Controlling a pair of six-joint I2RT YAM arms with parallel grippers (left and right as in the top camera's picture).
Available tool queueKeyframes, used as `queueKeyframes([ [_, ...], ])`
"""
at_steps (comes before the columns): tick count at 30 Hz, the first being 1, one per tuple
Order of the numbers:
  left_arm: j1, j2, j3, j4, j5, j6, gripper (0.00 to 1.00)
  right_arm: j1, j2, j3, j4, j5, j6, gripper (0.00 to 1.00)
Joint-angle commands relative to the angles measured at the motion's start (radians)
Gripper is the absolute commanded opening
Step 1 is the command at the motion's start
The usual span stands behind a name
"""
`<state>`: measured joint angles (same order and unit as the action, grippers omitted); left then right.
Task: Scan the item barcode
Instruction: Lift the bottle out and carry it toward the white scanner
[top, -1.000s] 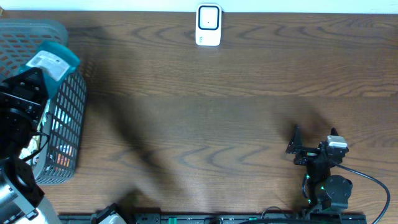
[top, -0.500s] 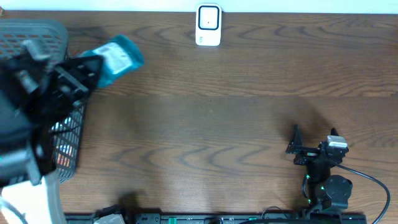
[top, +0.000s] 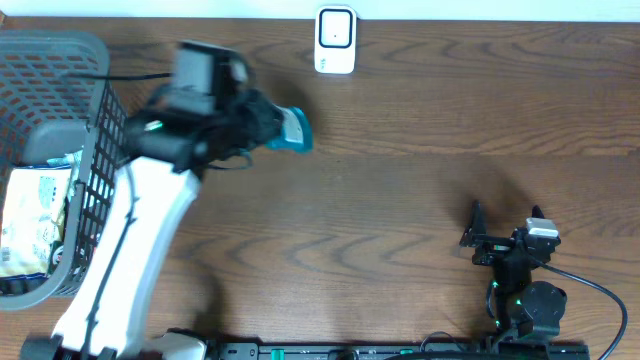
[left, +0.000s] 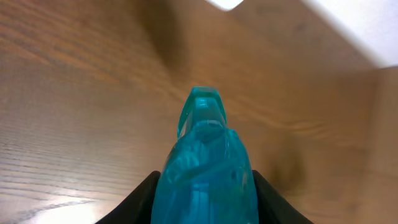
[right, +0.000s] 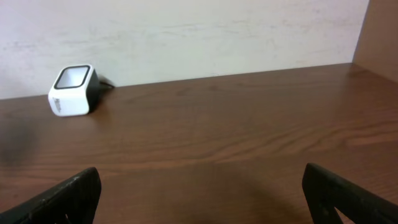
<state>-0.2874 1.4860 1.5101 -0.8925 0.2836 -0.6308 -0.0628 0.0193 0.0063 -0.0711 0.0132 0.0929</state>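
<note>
One barcode scanner stands at the far edge of the table, a white box with a dark window on top. It is the only scanner in view.

One teal soft packet hangs near the scanner, on its basket side and a little towards the robot. It is off the wood and apart from the scanner. The left gripper is clamped on the teal packet. In the left wrist view, two dark fingers press its sides and its flat sealed end points away from the camera. Any label or barcode on it cannot be made out from here.

One grey mesh basket sits well off to the left of the scanner, at the table's end. Inside it lies one pale printed packet. There seem to be a couple more things beside and under the packet, but the mesh and the arm blur them too much for a count.

Two arms are in sight. The right gripper rests well away from the scanner, on the near right part of the table. Its jaws are spread wide with nothing between them. Both of its fingers frame bare wood in the right wrist view, with the scanner small in the distance at upper left.
</note>
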Motion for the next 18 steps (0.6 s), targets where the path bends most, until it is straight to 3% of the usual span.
queueKeyframes([
  [1, -0.08, 0.067, 0.041, 0.012, -0.143, 0.009, 0.29, 0.005, -0.001, -0.001, -0.006, -0.009, -0.012, 0.99],
  [18, -0.285, 0.37, 0.041, 0.101, -0.301, 0.056, 0.29, 0.005, -0.001, -0.001, -0.006, -0.008, -0.012, 0.99],
])
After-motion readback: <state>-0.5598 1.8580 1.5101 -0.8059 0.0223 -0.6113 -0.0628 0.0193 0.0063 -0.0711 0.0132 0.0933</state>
